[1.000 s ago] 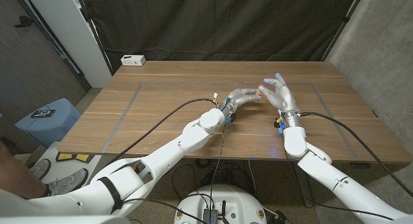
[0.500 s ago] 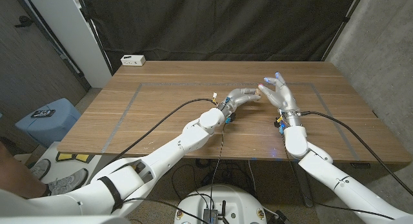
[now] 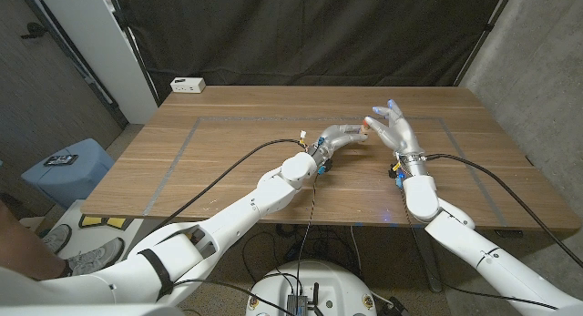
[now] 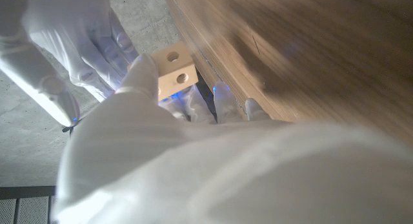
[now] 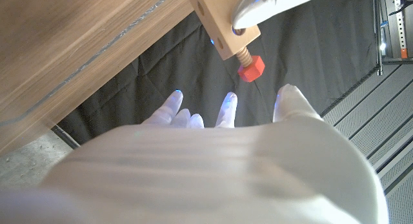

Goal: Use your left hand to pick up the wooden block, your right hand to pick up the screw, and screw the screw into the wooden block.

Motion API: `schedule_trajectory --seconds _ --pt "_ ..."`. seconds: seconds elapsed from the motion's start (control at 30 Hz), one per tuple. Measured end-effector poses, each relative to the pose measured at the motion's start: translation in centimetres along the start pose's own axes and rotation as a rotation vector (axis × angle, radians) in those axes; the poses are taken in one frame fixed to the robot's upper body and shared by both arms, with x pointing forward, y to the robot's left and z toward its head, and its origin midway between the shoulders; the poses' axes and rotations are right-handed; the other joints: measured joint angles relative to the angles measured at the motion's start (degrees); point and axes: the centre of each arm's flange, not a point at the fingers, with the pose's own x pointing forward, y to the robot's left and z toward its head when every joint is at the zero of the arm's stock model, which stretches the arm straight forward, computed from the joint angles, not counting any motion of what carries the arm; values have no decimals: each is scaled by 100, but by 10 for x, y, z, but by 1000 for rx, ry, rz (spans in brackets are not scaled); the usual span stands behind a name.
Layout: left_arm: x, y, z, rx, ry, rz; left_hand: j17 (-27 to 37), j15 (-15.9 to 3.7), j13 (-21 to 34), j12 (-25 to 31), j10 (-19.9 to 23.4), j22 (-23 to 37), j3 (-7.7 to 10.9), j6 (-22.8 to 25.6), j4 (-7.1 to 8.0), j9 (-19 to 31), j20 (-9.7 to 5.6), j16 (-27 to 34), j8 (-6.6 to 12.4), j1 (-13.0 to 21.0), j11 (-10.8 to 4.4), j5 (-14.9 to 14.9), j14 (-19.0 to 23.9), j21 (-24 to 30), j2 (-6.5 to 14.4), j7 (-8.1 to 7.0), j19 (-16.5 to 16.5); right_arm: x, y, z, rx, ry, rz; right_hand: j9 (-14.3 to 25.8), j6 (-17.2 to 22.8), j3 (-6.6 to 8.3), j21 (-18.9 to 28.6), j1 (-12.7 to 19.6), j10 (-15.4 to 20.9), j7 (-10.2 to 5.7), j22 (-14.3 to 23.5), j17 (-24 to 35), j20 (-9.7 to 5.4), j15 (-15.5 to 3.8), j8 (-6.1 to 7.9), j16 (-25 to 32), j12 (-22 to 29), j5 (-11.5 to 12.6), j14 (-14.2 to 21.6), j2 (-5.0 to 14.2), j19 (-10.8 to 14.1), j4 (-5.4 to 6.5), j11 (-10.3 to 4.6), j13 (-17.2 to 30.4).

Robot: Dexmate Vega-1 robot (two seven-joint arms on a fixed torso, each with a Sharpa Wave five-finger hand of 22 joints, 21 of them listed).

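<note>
fingers [image 5: 258, 11] of left hand [image 3: 342, 137] hold wooden block [image 5: 221, 25] — screw [image 5: 249, 66] in it

The right hand [image 5: 213, 166] spreads its fingers, holding nothing, near the red-headed screw [image 5: 249, 67] threaded into the wooden block [image 5: 219, 24], which a finger of the left hand [image 5: 271, 8] presses
</note>
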Motion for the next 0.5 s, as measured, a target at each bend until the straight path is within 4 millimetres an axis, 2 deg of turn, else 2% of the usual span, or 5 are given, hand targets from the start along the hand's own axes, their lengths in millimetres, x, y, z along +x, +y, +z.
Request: schedule_trajectory --seconds 0.2,0.37,0.5 --pt "0 1 0 -2 0 -2 0 -24 0 8 10 0 51 0 -9 35 0 -23 0 76 -11 -1 -37 0 6 0 0 2 -4 4 -14 5 30 0 -69 -11 0 -162 -71 28 0 3 42 74 -61 0 0 57 -74 135 -41 103 71 0" --pt "1 2 0 -1 3 -4 0 -24 0 13 12 0 51 0 -9 35 0 -23 0 93 -12 2 -38 0 23 0 0 5 -8 8 -31 6 59 0 -90 -16 0 -190 -102 7 0 3 43 82 -77 0 0 76 -82 163 -43 108 40 0" --pt "2 3 0 0 3 -6 0 -24 1 15 12 0 51 0 -9 35 0 -23 0 123 -13 9 -38 0 49 0 0 7 -12 12 -45 4 79 1 -110 -16 0 -196 -133 28 0 3 72 113 -121 0 0 96 -113 169 -72 108 72 0"
